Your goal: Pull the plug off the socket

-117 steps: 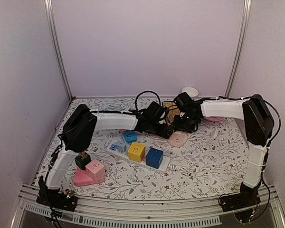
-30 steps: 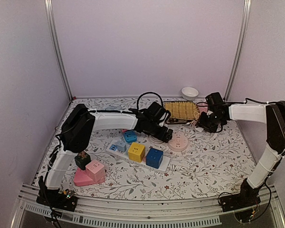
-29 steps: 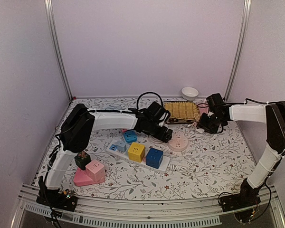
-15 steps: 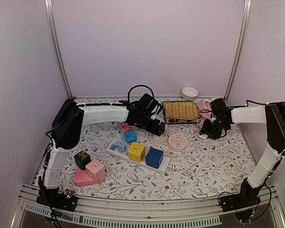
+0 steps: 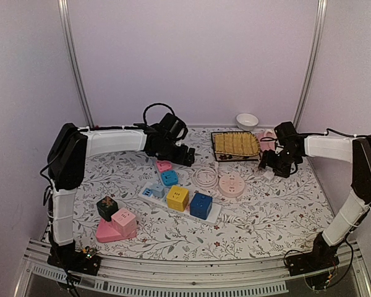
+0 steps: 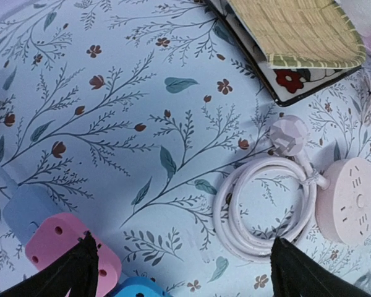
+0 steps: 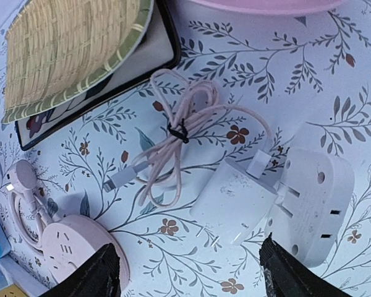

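Plug (image 7: 235, 201) lies just beside the socket (image 7: 312, 198), a tied cable (image 7: 176, 132) past it; left gripper (image 6: 182, 272) and right gripper (image 7: 188, 278) both spread apart.

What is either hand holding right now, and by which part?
Nothing. The left hand and right hand are both open and empty; the white square charger plug lies loose beneath the right one, ungripped.

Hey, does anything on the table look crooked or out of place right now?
The white charger lies tilted beside the white socket block rather than seated squarely in it; whether its pins are fully out is hard to tell. Its cable lies in a loose tied bundle. Nothing looks spilled or broken.
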